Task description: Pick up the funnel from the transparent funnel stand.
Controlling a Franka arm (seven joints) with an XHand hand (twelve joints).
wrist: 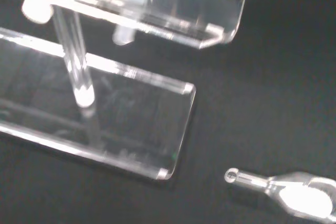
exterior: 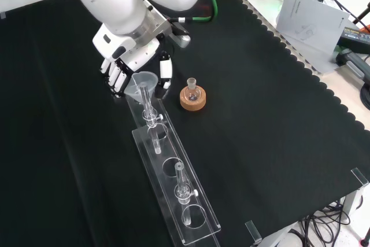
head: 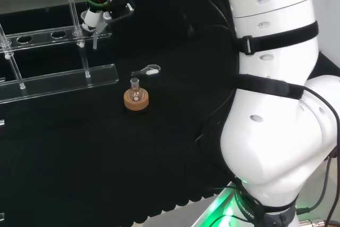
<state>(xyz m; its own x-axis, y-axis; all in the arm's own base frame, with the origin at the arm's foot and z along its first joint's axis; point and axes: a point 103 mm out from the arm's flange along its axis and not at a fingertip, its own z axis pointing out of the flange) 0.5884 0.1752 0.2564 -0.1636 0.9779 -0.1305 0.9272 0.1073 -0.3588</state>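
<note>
The clear funnel [exterior: 143, 84] sits in the end hole of the transparent funnel stand [exterior: 173, 172], and its stem [head: 95, 40] hangs below the top shelf. My hand [exterior: 130, 56] is right over it. The fingers [exterior: 115, 78] stand on one side of the cone and the thumb [exterior: 166, 75] on the other, half bent, with a narrow gap showing on each side. In the wrist view the stand's shelf end [wrist: 215, 24] and the funnel's stem [wrist: 123, 34] are close below the palm. The hand [head: 101, 6] covers the funnel's cone in the head view.
A small round flask [exterior: 192, 92] rests on a cork ring [head: 136, 100] beside the stand. A small clear scoop [head: 147, 70] lies on the cloth near the stand's end, also in the wrist view as the scoop [wrist: 294, 195]. Papers and cables lie off the cloth's far right edge [exterior: 312, 15].
</note>
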